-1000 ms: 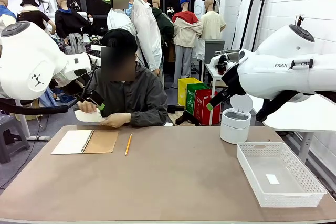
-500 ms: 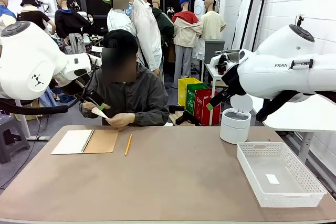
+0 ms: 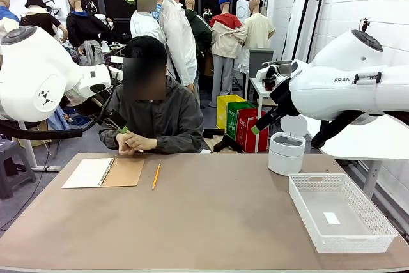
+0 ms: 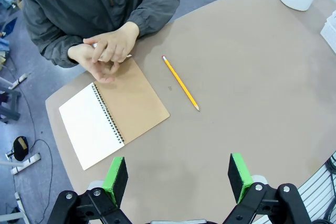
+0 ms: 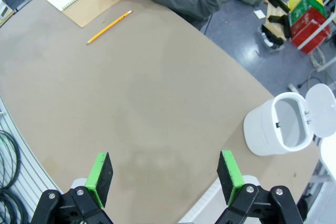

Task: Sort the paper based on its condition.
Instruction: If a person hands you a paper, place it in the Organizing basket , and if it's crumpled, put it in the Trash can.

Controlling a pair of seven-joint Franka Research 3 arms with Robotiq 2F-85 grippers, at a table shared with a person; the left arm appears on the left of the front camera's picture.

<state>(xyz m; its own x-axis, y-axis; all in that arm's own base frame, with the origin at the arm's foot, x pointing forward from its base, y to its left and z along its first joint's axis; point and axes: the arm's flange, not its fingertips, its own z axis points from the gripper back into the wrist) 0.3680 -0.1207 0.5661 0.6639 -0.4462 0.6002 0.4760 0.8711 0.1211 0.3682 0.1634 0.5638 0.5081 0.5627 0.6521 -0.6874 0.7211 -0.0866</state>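
The person at the far side presses both hands (image 3: 134,143) together over the table edge, and the paper is hidden inside them. In the left wrist view the clasped hands (image 4: 107,50) sit just beyond an open spiral notebook (image 4: 113,116). My left gripper (image 4: 178,174) hangs open high above the table, nothing between its green pads; from the front its fingertips (image 3: 120,127) show close to the person's hands. My right gripper (image 5: 165,174) is open too, high over the table's right part, and its fingertip (image 3: 257,129) shows beside the white bin.
A yellow pencil (image 3: 156,176) lies right of the notebook (image 3: 102,172). A round white bin (image 3: 285,151) with its lid up stands at the far right. A white mesh basket (image 3: 339,212) holding a small white scrap sits at the near right.
The person held a white sheet in front of the chest, squeezed it smaller, and now has it closed inside both hands. Neither arm has moved.
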